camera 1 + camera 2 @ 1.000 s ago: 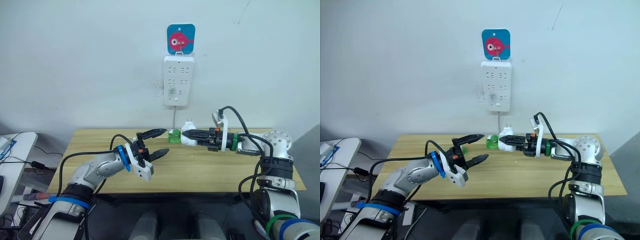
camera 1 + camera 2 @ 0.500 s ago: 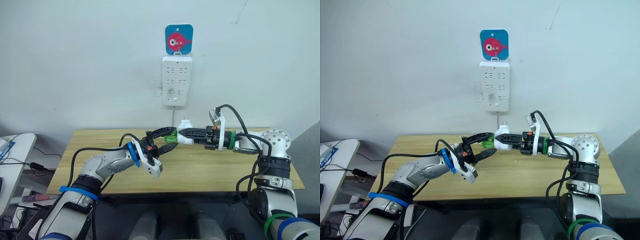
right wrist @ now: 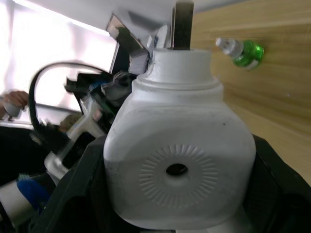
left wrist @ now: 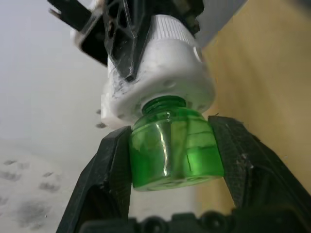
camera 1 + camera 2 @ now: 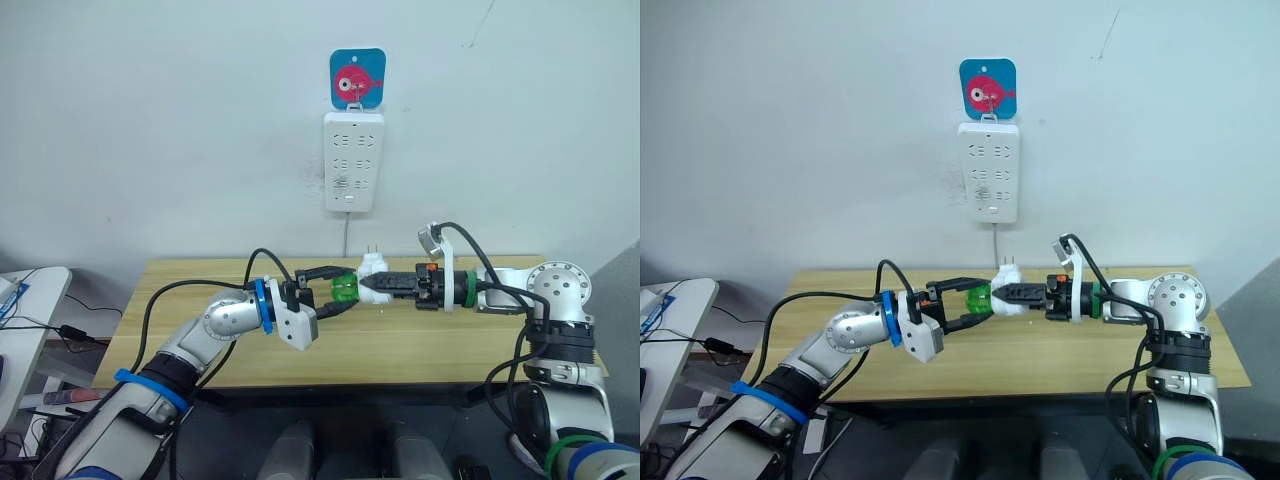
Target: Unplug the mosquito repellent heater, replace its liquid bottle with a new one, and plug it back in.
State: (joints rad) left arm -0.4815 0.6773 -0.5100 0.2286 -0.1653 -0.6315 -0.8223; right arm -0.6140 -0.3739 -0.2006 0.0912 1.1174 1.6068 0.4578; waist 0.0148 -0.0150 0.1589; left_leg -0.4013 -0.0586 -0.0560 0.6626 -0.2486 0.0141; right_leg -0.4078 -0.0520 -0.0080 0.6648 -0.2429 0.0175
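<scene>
Two grippers meet on the mosquito repellent heater (image 5: 372, 283), which hangs in the air over the wooden table (image 5: 470, 335), below the wall power strip (image 5: 352, 162) and unplugged from it. Its two metal prongs (image 5: 370, 251) point upward, and a green liquid bottle (image 5: 344, 290) sticks out of the side turned toward the robot's left.

From the head views the heater looks like a small white lump between the two arms. The right wrist view shows more: the domed face with its centre hole (image 3: 177, 170), ringed by fine radial slots, sits square between that gripper's black fingers (image 3: 77, 194), which press on both of its sides. That view also takes in a second green bottle with a white cap (image 3: 241, 50) standing on the table beyond the heater. The left wrist view shows the held bottle close up, its neck going into the heater's white body, with green liquid inside.

The right gripper (image 5: 378, 285) is fairly wide open on the heater and carries it. The left gripper (image 5: 340, 290) is parted only as wide as the bottle, one finger (image 4: 111, 170) against each side of its green wall, so it grips the bottle while the bottle is still seated in the heater.

A blue card with a pink fish (image 5: 358, 78) hangs above the power strip
</scene>
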